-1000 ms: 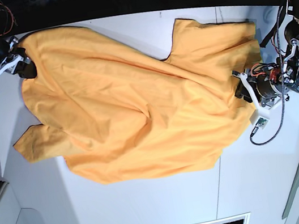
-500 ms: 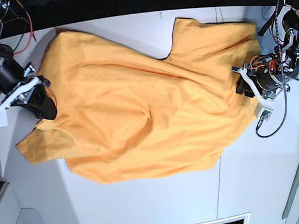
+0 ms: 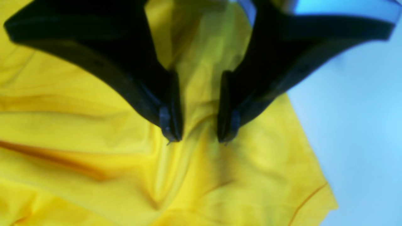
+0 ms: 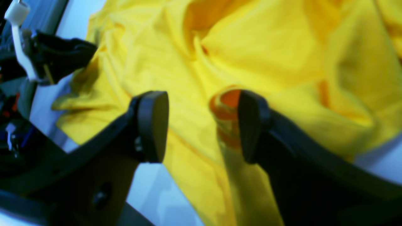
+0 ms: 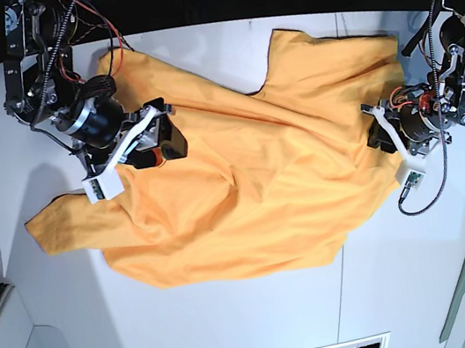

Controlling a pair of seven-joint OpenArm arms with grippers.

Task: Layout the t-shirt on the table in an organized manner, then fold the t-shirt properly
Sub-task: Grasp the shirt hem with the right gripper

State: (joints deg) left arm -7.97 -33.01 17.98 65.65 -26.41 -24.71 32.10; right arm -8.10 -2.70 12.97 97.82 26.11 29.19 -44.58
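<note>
The shirt (image 5: 241, 172) is lying crumpled on the counter (image 5: 241, 333). Right gripper (image 4: 202, 127) jaws are gaping apart above it; left gripper (image 3: 196, 131) jaws are part open over a fold.

Both arms are built of black housings with exposed wiring: red, black and orange leads loop around the right arm's upper joints, and a black cable curls below the left arm's wrist. Each end effector carries a white bracket beside its black fingers. The left end effector (image 3: 196, 138) has two curved matte-black fingers tapering to narrow ridged tips. The right end effector (image 4: 202, 125) has thicker dark fingers ending in rounded oval pads (image 4: 154, 125), with a screw hole in one finger's side.
</note>
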